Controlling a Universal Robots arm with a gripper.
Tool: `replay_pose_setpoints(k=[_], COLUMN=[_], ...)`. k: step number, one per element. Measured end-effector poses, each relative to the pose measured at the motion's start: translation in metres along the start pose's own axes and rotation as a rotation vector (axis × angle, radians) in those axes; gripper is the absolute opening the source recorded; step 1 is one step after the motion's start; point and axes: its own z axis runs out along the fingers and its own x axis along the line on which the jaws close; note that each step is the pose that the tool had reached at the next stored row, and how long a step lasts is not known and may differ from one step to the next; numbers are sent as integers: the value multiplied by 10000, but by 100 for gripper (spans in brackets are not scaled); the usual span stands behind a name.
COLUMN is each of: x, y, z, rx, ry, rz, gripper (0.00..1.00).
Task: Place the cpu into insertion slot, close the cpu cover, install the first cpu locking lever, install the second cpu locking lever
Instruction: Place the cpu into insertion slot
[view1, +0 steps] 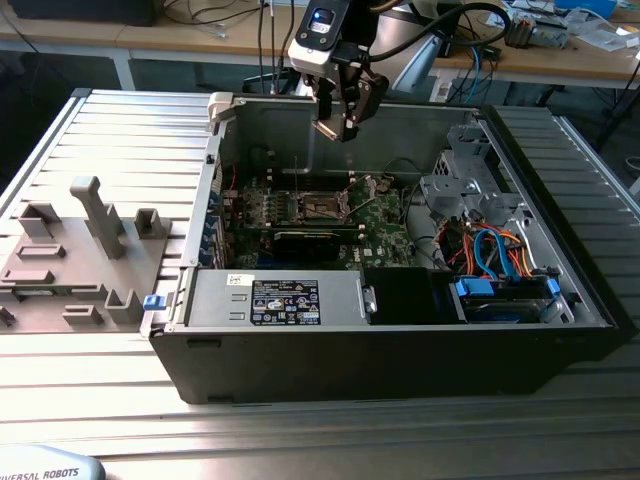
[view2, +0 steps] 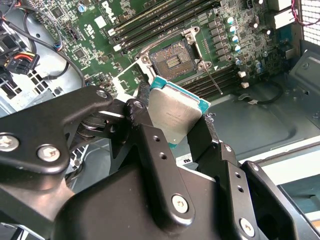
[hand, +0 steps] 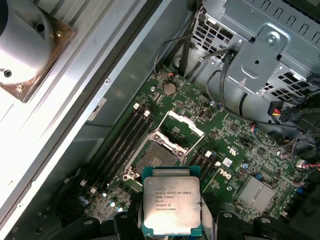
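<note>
Step one: our hand (view1: 338, 122) grips the cpu (hand: 171, 204) above the insertion slot (hand: 156, 160); seating it, we judge, needs square alignment.

counter (view1: 130, 140): ribbed silver metal | under claw (view1: 337, 132): open black computer case (view1: 400, 360) lying on it | beside case, toward exterior view's left of claw: grey fixture block (view1: 50, 275) with upright posts

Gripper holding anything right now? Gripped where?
Yes: the gripper holds the cpu, pinched by two opposite edges, over the empty insertion slot.
</note>
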Motion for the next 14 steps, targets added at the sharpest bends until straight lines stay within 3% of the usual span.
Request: replay_pose_setpoints(k=[14], x=[0], y=[0], z=[0], rx=[-1], ry=[-3], rz=[69], gripper=[54])
